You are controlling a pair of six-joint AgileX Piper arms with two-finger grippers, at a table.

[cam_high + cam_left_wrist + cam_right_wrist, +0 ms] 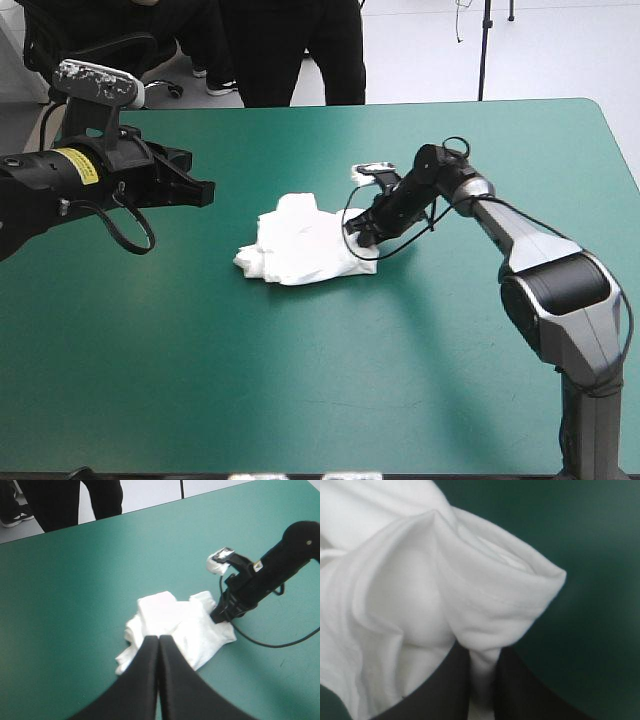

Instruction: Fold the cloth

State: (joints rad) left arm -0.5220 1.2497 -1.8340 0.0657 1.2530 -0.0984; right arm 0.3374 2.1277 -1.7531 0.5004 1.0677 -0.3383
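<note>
My right claw (357,233) pinches the T-shirt (300,245), white folds swallowing its tips, while my left claw (159,639) hovers clenched, empty, over the teal-green table (300,390).

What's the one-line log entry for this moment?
T-shirt: crumpled heap, not folded | right gripper: shut on T-shirt's edge | left gripper: shut, empty, apart from T-shirt

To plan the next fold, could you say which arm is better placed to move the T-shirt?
Probably right: the right gripper is shut on the T-shirt; the left gripper hangs shut, apart from it.
</note>
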